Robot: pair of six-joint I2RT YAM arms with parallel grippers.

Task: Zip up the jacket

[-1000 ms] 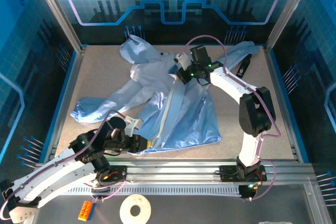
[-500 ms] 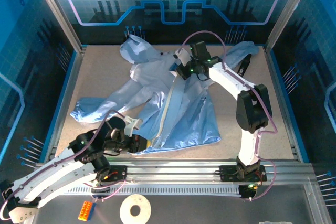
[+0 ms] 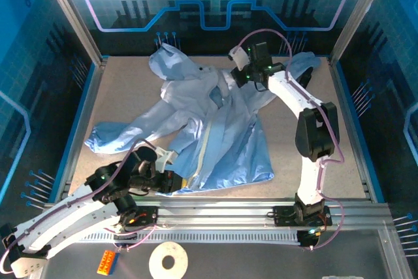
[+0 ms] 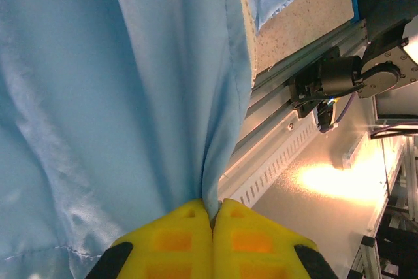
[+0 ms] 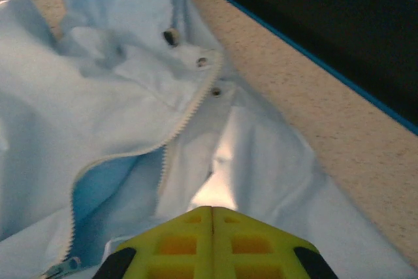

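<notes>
The jacket (image 3: 222, 142) lies spread mid-table, its front open toward the collar; the left gripper (image 3: 174, 181) is clamped on the bottom hem and the right gripper (image 3: 245, 76) has its pads together on nothing above the jacket near the collar, so the zipping looks part done. Next the slider (image 5: 62, 268) needs pinching and drawing along the open teeth (image 5: 189, 112), where puckered cloth could snag; a tape roll (image 3: 168, 261) and orange brick (image 3: 108, 262) sit well apart

Overhead camera looks down across the table (image 3: 124, 89), both wrist cameras face the jacket (image 3: 232, 142) close up.
</notes>
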